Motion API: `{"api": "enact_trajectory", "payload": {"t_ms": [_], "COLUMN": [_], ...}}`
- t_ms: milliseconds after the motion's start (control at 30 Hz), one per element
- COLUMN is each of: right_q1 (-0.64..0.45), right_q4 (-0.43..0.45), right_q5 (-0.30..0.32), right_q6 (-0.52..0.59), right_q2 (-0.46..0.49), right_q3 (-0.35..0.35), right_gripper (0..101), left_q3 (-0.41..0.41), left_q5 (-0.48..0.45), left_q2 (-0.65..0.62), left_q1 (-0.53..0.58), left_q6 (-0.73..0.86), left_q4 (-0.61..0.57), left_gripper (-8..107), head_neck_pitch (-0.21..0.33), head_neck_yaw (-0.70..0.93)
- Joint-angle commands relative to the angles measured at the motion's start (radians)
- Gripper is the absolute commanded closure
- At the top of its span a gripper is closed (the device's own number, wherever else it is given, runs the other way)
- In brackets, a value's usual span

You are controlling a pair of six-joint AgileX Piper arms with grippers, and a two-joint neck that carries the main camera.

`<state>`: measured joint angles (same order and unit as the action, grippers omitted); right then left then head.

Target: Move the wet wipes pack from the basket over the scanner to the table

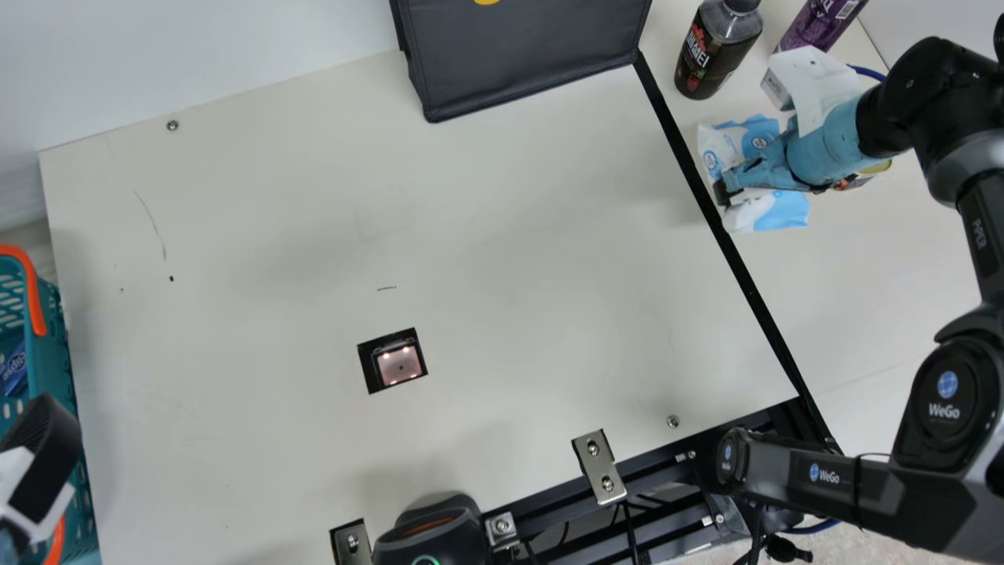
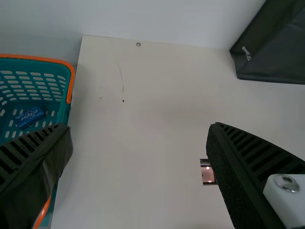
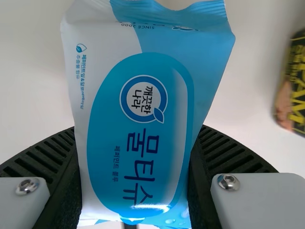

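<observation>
The wet wipes pack (image 1: 784,210) is gripped in the right tool (image 1: 731,188), over the part of the worktop (image 1: 886,275) beyond the black strip (image 1: 737,255); in the main view the tool covers the pack's middle, and I can't tell whether the pack touches the surface. A can (image 3: 295,86) near it is cut off in the right wrist view, as are the black bag (image 1: 525,59) and purple container (image 1: 820,23) at the main view's top edge. The teal basket (image 1: 56,337), also cut off, holds a blue packet (image 2: 29,117), beside the left tool (image 1: 43,439), its fingers spread wide with nothing between them
</observation>
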<state>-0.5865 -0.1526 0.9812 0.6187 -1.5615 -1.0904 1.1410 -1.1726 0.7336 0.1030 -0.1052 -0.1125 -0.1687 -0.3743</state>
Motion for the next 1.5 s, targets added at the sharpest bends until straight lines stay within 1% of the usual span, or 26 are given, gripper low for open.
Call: {"api": "enact_trajectory", "payload": {"t_ms": [0,167,267,500,700,967,1233,1433,1467], "right_q1": [-0.004,-0.008,-0.009,-0.022,-0.037,-0.046,-0.044,-0.031,-0.028], "right_q4": [0.038,0.091,0.107,0.095,0.061,0.016,-0.010,0.005,0.010], "right_q5": [-0.030,-0.097,-0.137,-0.216,-0.265,-0.305,-0.335,-0.346,-0.348], "right_q6": [0.006,0.014,0.022,0.062,0.097,0.134,0.144,0.119,0.112], "right_q2": [-0.011,-0.042,-0.065,-0.113,-0.137,-0.145,-0.105,-0.059,-0.050], "right_q3": [0.008,0.038,0.056,0.076,0.083,0.091,0.109,0.119,0.121], "right_gripper": [101,101,101,101,81,55,28,8,6], "left_q3": [0.000,0.000,0.000,0.000,0.000,0.000,0.000,0.000,0.000], "left_q5": [0.000,0.000,0.000,0.000,0.000,0.000,0.000,0.000,0.000], "left_q2": [0.000,0.000,0.000,0.000,0.000,0.000,0.000,0.000,0.000], "left_q1": [0.000,0.000,0.000,0.000,0.000,0.000,0.000,0.000,0.000], "left_q6": [0.000,0.000,0.000,0.000,0.000,0.000,0.000,0.000,0.000], "left_q4": [0.000,0.000,0.000,0.000,0.000,0.000,0.000,0.000,0.000], "left_gripper": [9,9,9,9,9,9,9,9,9], "head_neck_pitch": [0.030,0.030,0.030,0.030,0.030,0.030,0.030,0.030,0.030], "head_neck_yaw": [-0.002,-0.002,-0.002,-0.002,-0.002,-0.002,-0.002,-0.002,-0.002]}}
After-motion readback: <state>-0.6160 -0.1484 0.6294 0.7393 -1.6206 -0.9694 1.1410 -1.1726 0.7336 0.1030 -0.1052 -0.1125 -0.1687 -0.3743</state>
